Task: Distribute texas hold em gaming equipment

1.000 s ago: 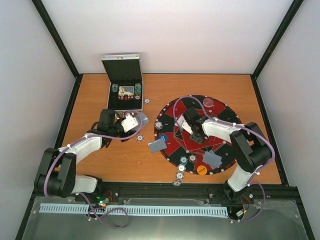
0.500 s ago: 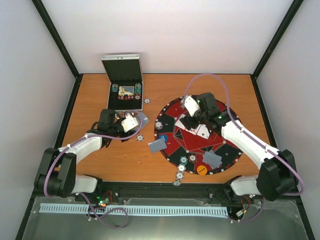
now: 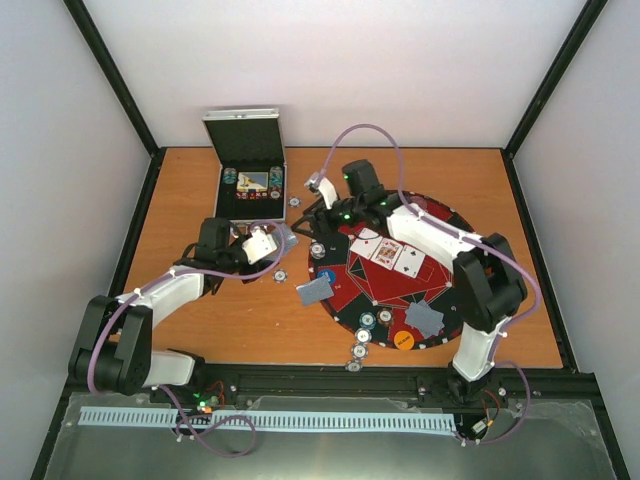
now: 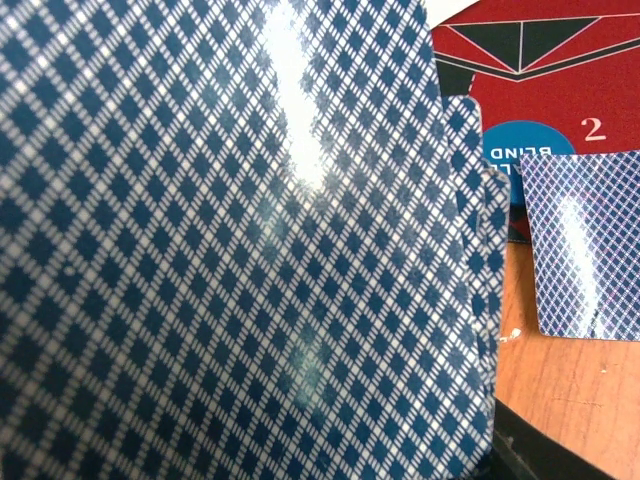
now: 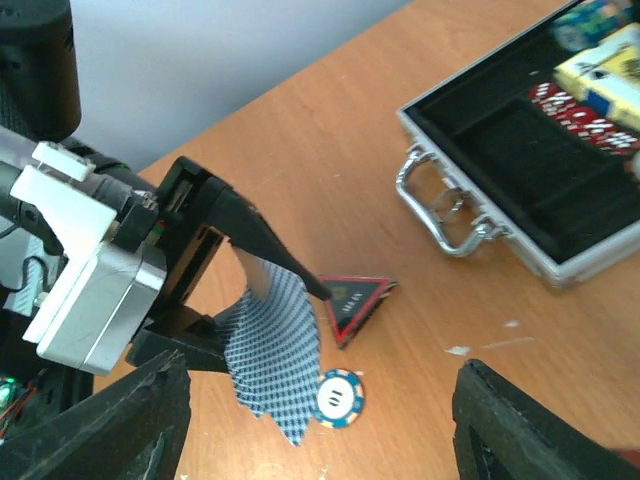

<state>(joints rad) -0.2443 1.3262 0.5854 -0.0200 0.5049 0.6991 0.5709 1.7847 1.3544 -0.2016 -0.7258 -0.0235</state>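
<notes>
Three cards (image 3: 388, 250) lie face up on the mat (image 3: 372, 290), so dealing looks under way. The left gripper (image 3: 268, 243) pinches a fanned deck (image 4: 250, 250) between its jaws. The right gripper (image 3: 312, 212), jaws wide and empty, faces that deck. Next it needs to close on one card's free edge.

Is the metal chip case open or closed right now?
Open: the case has its lid raised, chips and a card box visible inside.
</notes>
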